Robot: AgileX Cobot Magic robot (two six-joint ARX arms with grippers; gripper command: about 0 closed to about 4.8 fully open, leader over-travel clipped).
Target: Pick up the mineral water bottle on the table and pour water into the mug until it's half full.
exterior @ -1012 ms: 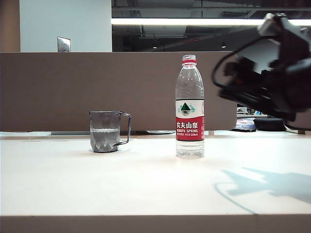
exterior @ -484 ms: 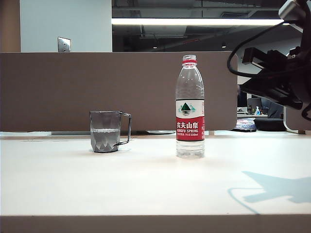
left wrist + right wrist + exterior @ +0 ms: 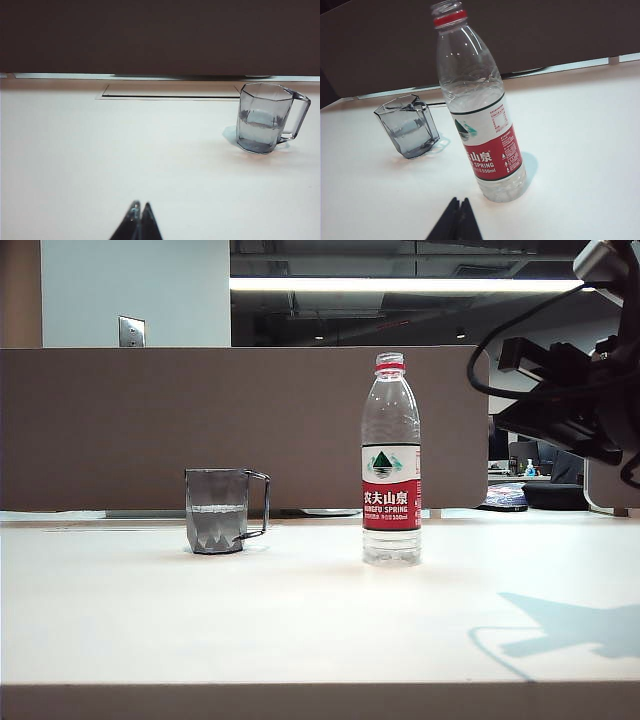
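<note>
Note the bottle [image 3: 479, 107] upright on the table [image 3: 300, 620], axis vertical, just ahead of your right gripper [image 3: 458, 204] (fingertips pressed together, empty). The left gripper [image 3: 140, 208], likewise closed and empty, faces only the mug [image 3: 266, 119], well apart. The exterior view alone shows the right arm raised.

We see a clear bottle [image 3: 390, 460] with a red-and-white label, green mountain logo and red neck ring, a smoky-grey faceted mug [image 3: 217, 510], and a white bench [image 3: 300, 620].
</note>
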